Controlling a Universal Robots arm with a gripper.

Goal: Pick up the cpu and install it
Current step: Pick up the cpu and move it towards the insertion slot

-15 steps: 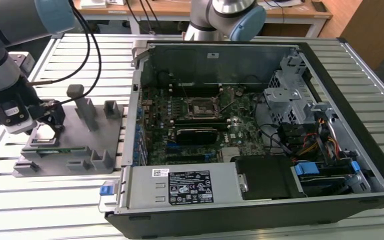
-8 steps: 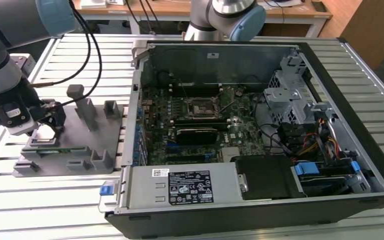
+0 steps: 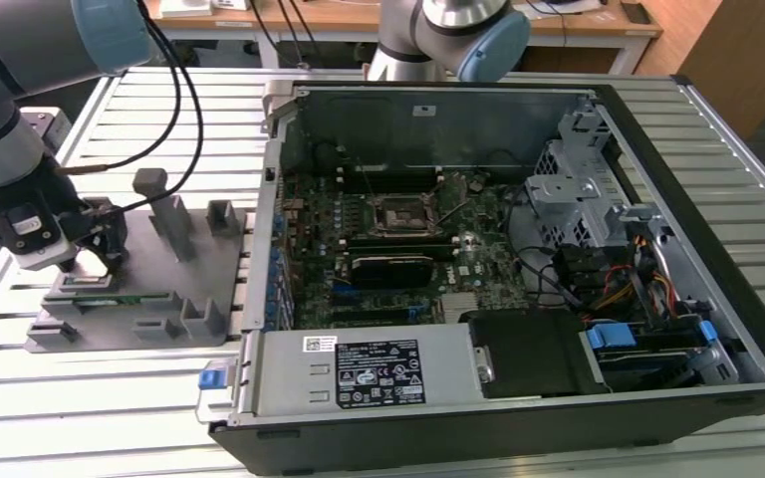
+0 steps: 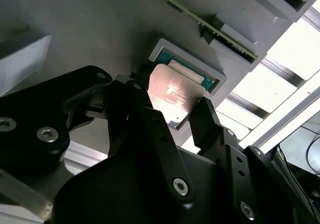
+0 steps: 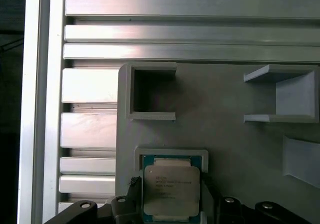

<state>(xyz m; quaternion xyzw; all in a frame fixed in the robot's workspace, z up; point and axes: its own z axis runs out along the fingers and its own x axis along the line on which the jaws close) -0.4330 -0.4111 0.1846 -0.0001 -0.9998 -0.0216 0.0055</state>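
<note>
On the bench [image 3: 156, 398] stands the open computer case [image 3: 489, 105]. At the bench's edge on the exterior view's left lies a grey fixture [image 3: 216, 279]. Over it the gripper [image 3: 107, 261] straddles the cpu [image 5: 171, 186], jaws apart. The cpu is seated in its nest, not yet lifted, and the case's socket [image 3: 400, 214] looks unfilled.

arm [image 3: 4, 110]: slanting down from the exterior view's upper left | wrist: bent downward, low near the table [image 3: 104, 398] edge on the exterior view's left | gripper [image 3: 101, 261]: pointing down | fingers [image 4: 131, 104]: black, parted, tips level
</note>
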